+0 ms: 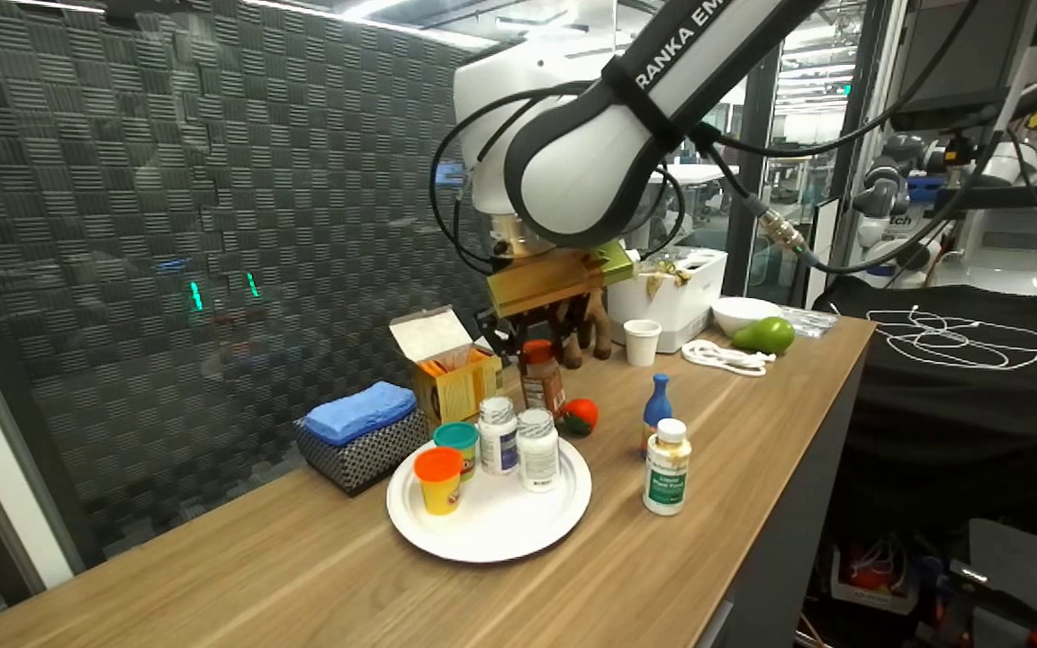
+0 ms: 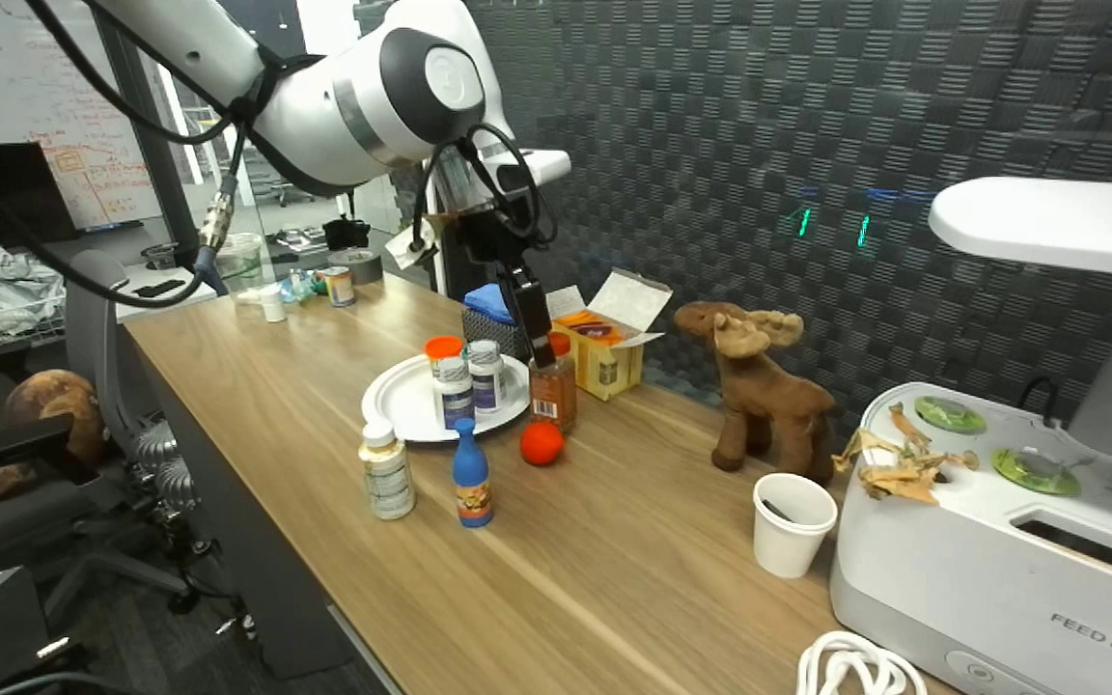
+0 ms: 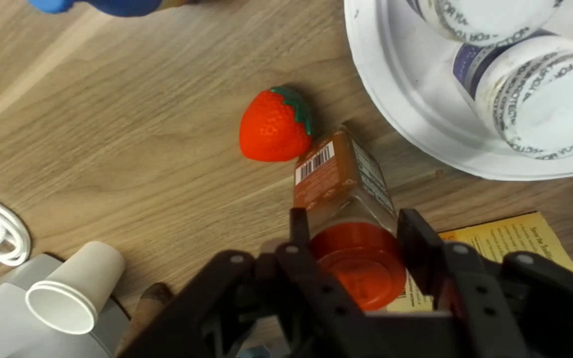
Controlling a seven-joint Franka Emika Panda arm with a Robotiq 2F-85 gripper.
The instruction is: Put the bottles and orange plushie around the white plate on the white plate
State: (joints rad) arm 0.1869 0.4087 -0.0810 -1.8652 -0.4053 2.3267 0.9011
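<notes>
1. Nearest in the wrist view, the end effector grasps the brownish-orange bottle at its red cap; that bottle stands on the tabletop, just outside the white plate.
2. It should feel stiff, fairly light, perhaps slippery; a hold around cap and shoulder seems sound.
3. White bottles on the plate partly hide its lower end in an exterior view; the wrist view cuts off much of the plate.

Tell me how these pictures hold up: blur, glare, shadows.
Wrist view: the fingers look dark and out of focus, the barcode on the brown bottle looks sharper, and a shadow lies beside the green end of the strawberry. In an exterior view: light strips glare white along the top. In both exterior views: green streaks glow on the dark wall, likely reflections.
</notes>
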